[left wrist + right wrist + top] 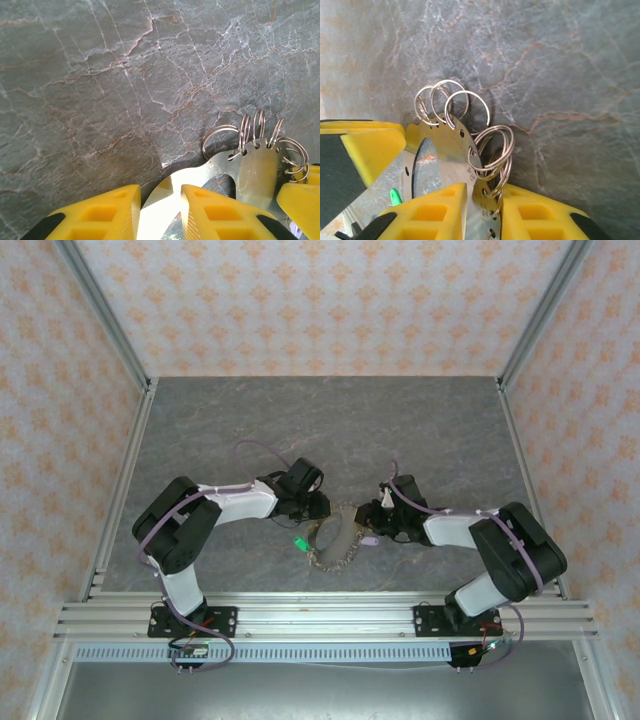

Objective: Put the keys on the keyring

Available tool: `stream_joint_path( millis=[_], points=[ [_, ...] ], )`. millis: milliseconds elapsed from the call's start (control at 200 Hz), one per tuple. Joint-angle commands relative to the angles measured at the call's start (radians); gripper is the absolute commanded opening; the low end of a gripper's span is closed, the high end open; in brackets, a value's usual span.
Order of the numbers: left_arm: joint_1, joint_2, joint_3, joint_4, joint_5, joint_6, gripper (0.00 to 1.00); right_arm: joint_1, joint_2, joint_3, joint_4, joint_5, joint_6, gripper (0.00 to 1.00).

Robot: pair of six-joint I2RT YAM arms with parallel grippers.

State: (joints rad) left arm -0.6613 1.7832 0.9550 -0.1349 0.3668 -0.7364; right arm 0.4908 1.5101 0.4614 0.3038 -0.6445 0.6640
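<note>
Both hands are on the keyring (338,543) over the middle of the worktop (250,420): the left hand (160,200) pinches its flat metal band, and the right hand (485,200) is closing on the edge strung with split rings (447,102). Its long axis runs far to near, slanting left, green tag (298,543) at its left side

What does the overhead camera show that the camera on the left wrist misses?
Overhead: the left arm and right arm leaning in toward each other, the keyring as a whole oval loop between them, and a small green tag at its left end.
Left wrist: the close detail, with thin wire rings threaded through holes in the keyring's flat metal band, which runs between the yellow fingers of the left gripper.
Shared: the keyring itself, the left gripper and the grey marbled table.
</note>
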Motion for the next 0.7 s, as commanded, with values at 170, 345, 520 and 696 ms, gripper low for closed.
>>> stream_joint_path(
  millis=[170,345,520,696],
  points=[
    [-0.012,0.012,0.004,0.014,0.017,-0.016,0.27,0.024,0.038,0.003,0.168,-0.032,-0.024,0.15],
    [-0.011,-0.055,-0.014,-0.005,-0.044,-0.002,0.33,0.017,-0.040,-0.016,0.136,0.023,-0.024,0.07],
    [0.009,-0.170,-0.048,0.001,-0.100,0.000,0.58,0.014,-0.160,-0.011,0.077,0.043,-0.033,0.03],
    [0.066,-0.301,-0.090,0.035,-0.066,0.019,0.84,0.006,-0.289,0.022,0.041,0.045,-0.025,0.02]
  ],
)
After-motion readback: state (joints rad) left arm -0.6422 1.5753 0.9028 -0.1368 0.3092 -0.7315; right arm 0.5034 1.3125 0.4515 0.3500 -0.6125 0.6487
